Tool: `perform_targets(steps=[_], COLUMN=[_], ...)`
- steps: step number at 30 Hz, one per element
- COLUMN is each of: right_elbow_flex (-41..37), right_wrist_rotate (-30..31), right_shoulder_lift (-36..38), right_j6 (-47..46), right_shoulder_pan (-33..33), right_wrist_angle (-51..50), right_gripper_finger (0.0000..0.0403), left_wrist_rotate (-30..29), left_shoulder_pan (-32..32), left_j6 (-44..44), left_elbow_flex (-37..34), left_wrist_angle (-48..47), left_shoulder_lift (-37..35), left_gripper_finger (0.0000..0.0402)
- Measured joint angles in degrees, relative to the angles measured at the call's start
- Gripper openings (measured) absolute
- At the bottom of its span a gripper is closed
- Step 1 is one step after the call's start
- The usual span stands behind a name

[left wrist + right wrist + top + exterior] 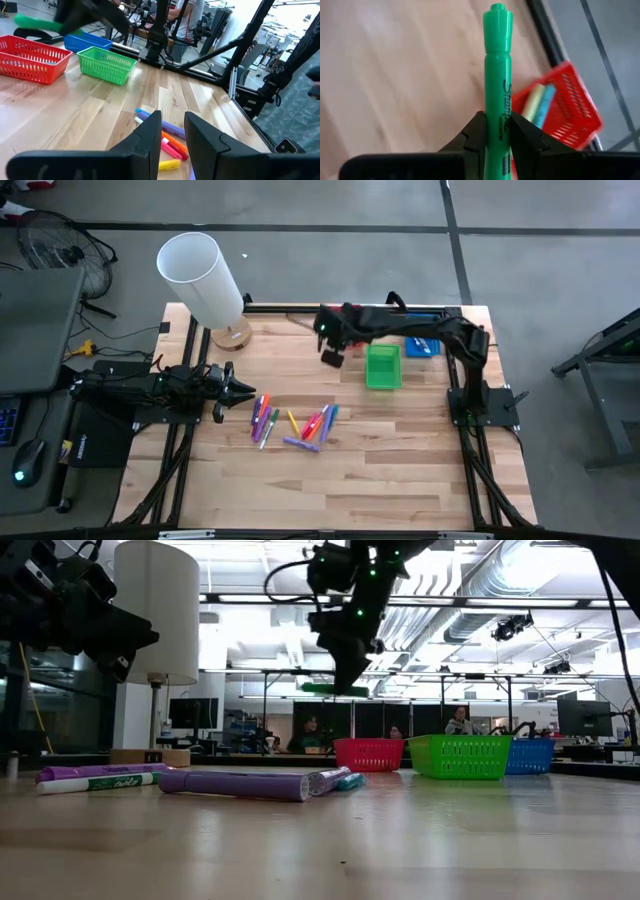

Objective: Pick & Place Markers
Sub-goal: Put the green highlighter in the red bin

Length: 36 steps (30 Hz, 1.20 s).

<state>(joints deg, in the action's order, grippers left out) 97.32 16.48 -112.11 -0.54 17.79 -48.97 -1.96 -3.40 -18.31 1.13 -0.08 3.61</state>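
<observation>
We list: right gripper (pixel 496 131) clamped on a green marker (pixel 497 65) above the red tray (pixel 567 107) already holding two, left gripper (pixel 172 131) parted, empty, loose markers (pixel 290 423) just ahead, unsorted.

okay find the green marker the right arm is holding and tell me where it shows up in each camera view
High view: not discernible; the right hand hides it.
Low view: the green marker lies level under that hand, upper middle.
Left wrist view: a green streak, top left.
Right wrist view: centre, clamped between the fingers.
Shared landmark: the red tray, close by in the low and both wrist views.
</observation>
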Motion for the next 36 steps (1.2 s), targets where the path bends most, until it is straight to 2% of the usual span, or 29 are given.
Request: perform_targets(steps=[4,11,17,23,36], right_elbow_flex=[0.00,-0.44,-0.77,-1.05,-15.23], right_wrist_rotate=[-1.60,-8.37,-11.77,-10.91,-13.03], right_shoulder_lift=[0.02,-0.42,-0.84,-1.61,-2.02], right_j6=[-4.16,-14.24,-17.44,-17.28,-17.02], right_shoulder_pan=[4.39,11.53,15.47,15.94,18.19], right_wrist_angle=[-0.35,-0.62,-1.59,-1.43,10.75], right_gripper_finger=[0.0054,0.0054,0.0054,0.0054,0.0054], left_wrist_rotate=[-0.01,-0.01,0.00,-0.02,-0.01], left_shoulder_pan=[0.00,0.00,0.00,0.00,0.00], left_j6=[-0.02,-0.01,0.00,-0.02,-0.02], left_elbow_flex=[0.00,0.00,-0.02,-0.01,0.00], left_wrist_angle=[0.00,0.00,0.00,0.00,0.00], left_shoulder_lift=[-0.01,-0.01,0.00,-0.02,-0.02], left_gripper_finger=[0.0083,0.0083,0.0083,0.0083,0.0083])
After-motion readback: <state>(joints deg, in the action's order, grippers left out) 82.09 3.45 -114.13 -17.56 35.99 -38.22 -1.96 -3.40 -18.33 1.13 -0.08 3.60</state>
